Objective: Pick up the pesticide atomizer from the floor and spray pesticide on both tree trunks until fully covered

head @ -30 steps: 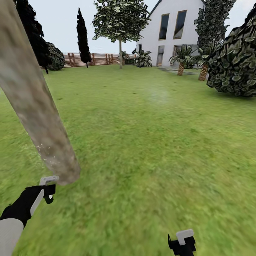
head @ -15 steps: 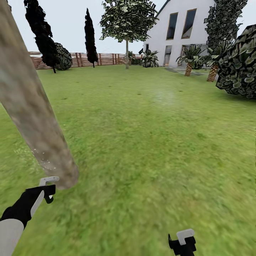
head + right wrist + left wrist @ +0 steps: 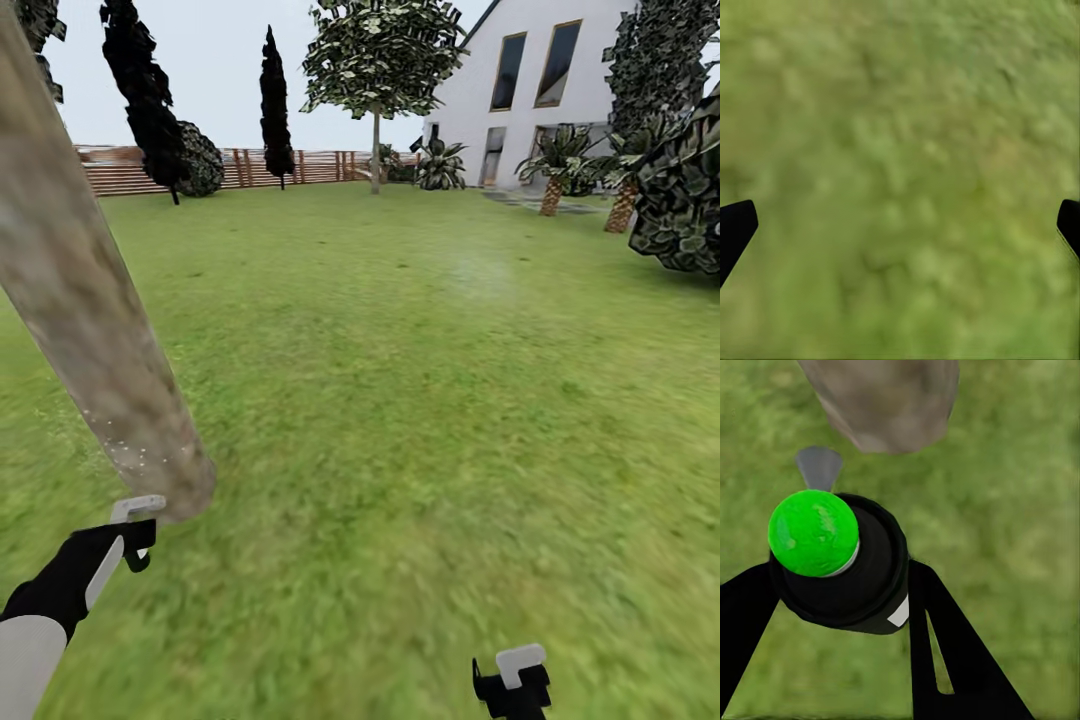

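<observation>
The sprayer [image 3: 836, 562], a black bottle with a green cap, is being held in the left claw [image 3: 840, 585], whose two black fingers are being pressed against its sides, so the pick-up from the grass is judged to be done; in the head view the left claw [image 3: 135, 530] is being kept just beside the foot of a thick grey-beige trunk [image 3: 90, 310], with the nozzle [image 3: 819, 466] being pointed toward the base of that trunk [image 3: 881, 401]. Fine whitish specks [image 3: 130, 450] are being shown on the lowest part of the bark, while the bark higher up is being left bare as far as can be seen; the coating of this trunk is therefore judged to be only begun. The right claw [image 3: 900, 225] is being held wide open over the lawn [image 3: 900, 135], gripping nothing; it is also being seen low in the head view [image 3: 512, 685]. A second thick trunk cannot be made out with certainty, so its spraying is judged to be still outstanding.
</observation>
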